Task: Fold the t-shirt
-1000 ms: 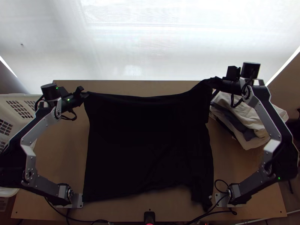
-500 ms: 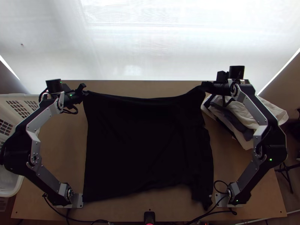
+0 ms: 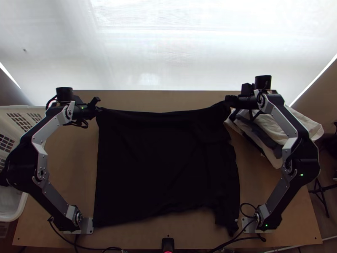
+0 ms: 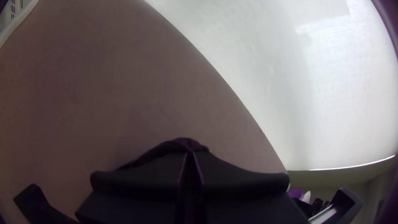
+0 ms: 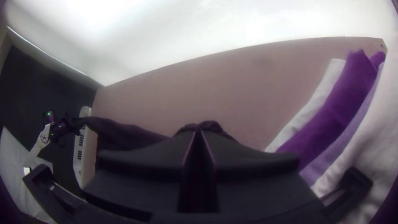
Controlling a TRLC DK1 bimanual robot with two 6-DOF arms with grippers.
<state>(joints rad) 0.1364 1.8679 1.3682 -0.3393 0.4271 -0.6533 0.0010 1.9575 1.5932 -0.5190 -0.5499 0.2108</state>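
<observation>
Tabletop (image 3: 69,168): smooth wood, white screen (image 3: 168,55) beyond.
Left hand (image 3: 99,110): clenched on the black T-shirt's (image 3: 164,160) far left corner.
Right hand (image 3: 228,101): clenched on its far right corner; the wide hold probably straightens that edge for folding.
T-shirt lie: spread, soft, roughly square, near hem uneven.
Garment stack (image 3: 311,125): rumpled layers.
Basket (image 3: 14,109): slotted white plastic.

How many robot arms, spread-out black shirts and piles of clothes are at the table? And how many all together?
Arms: 2
Black shirt: 1
Clothes pile: 1
Total: 4
</observation>
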